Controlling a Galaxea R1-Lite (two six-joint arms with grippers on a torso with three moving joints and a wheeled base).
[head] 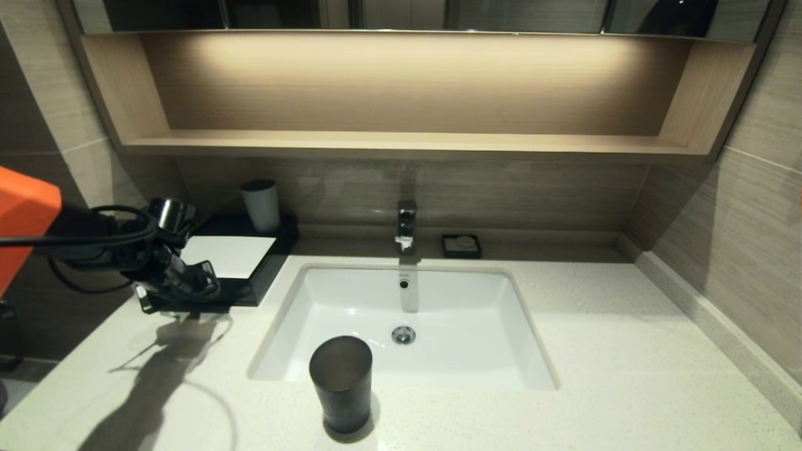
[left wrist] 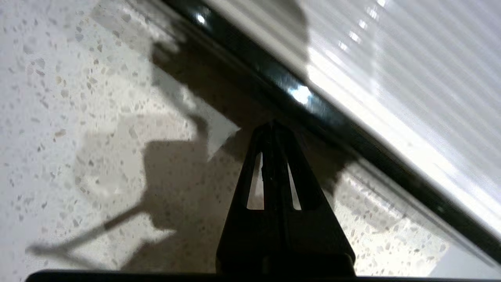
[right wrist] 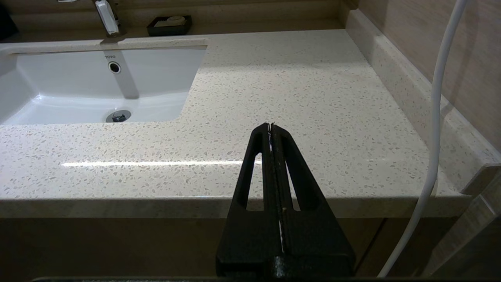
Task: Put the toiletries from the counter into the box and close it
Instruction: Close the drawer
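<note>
Head view, counter: the pale speckled slab is shown across the whole frame, with a white basin sunk into it; no packets of toiletries are seen lying on it in any view.
Box: the low black box is set at the slab's far left, against the wall, with its white top panel uppermost; whether its drawer is fully home cannot be told.
Left gripper: it is held at the box's front edge, low over the slab, with its fingers pressed together on nothing.
Right gripper: it is parked off the slab's front edge, on the right, fingers pressed together and empty.
Dark cup: it is stood at the basin's front rim, well apart from the box.
Pale cup: it is stood on the box's back end.
Risk, drawer: a push that is off-centre is judged likely to skew the drawer or slide the whole box toward the wall.
Risk, pale cup: it could be toppled if the box is jolted.
Risk, toiletries: a packet end left proud inside would jam the closing.
</note>
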